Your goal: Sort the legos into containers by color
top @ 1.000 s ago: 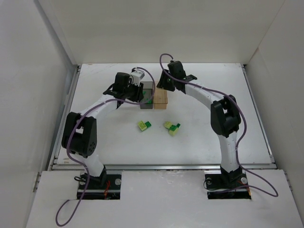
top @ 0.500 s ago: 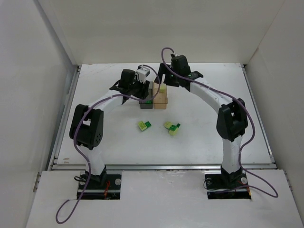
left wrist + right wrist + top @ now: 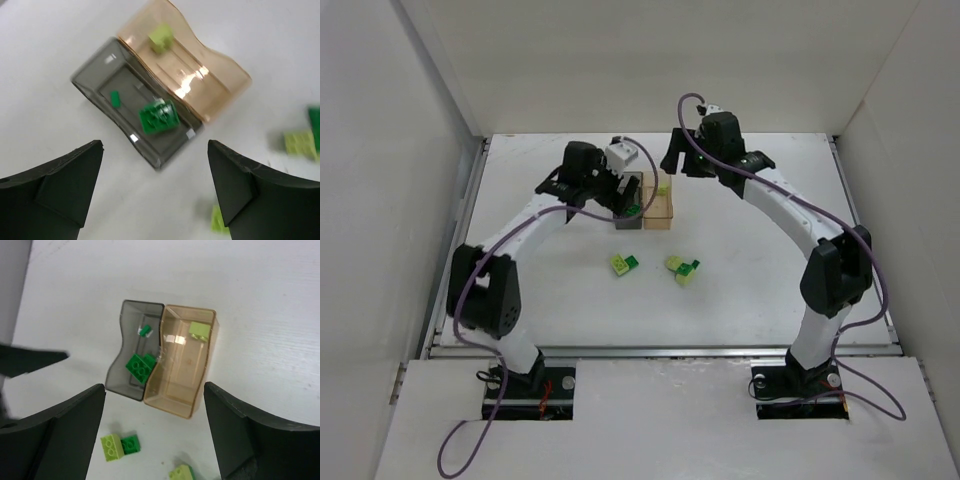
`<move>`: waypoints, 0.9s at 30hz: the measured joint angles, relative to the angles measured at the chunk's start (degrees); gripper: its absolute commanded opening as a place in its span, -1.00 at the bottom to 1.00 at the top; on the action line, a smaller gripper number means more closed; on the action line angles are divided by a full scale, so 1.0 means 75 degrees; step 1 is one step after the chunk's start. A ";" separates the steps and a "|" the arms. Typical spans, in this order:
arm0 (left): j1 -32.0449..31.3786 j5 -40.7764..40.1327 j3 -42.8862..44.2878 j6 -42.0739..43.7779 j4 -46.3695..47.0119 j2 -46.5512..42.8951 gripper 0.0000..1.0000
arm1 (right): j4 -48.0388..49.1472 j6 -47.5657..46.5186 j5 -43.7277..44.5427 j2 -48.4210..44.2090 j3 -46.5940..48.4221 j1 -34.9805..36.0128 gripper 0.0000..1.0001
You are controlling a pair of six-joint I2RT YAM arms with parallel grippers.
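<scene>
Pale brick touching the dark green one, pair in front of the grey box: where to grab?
Probably from straight above: the pale brick lies flat, studs up. Pinch its two opposite side walls that don't face the dark green brick beside it.

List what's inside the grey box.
Inside the smoky grey plastic box: a dark green Lego brick and a tiny dark green piece. Overhead, the left arm covers part; wrist views hide nothing.

Grey box [image 3: 132, 315], centre of right wrist view: smoky see-thru plastic, glossy. Tan box [image 3: 180, 375] beside it: amber transl. plastic, shiny w/ glare streaks. Dark green lego [image 3: 159, 117] & pale lego [image 3: 161, 37]: smooth hard plastic. Table [image 3: 250, 300]: matt white. Left gripper's fingers [image 3: 60, 185]: matt black.
</scene>
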 measured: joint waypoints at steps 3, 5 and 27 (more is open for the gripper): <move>-0.0079 0.0469 -0.1064 0.1279 -0.0714 -0.1352 0.59 | -0.0038 -0.0160 0.0140 -0.0396 -0.0493 -0.0012 0.70; -0.0254 0.0650 -0.1652 0.2203 -0.1256 -0.2046 0.64 | -0.0099 -0.0227 0.0219 -0.0664 -0.0833 -0.0012 0.70; -0.0851 0.0248 -0.2541 0.2556 -0.1976 -0.0242 0.07 | -0.0286 -0.0335 0.0825 -0.1591 -0.2165 0.0676 0.70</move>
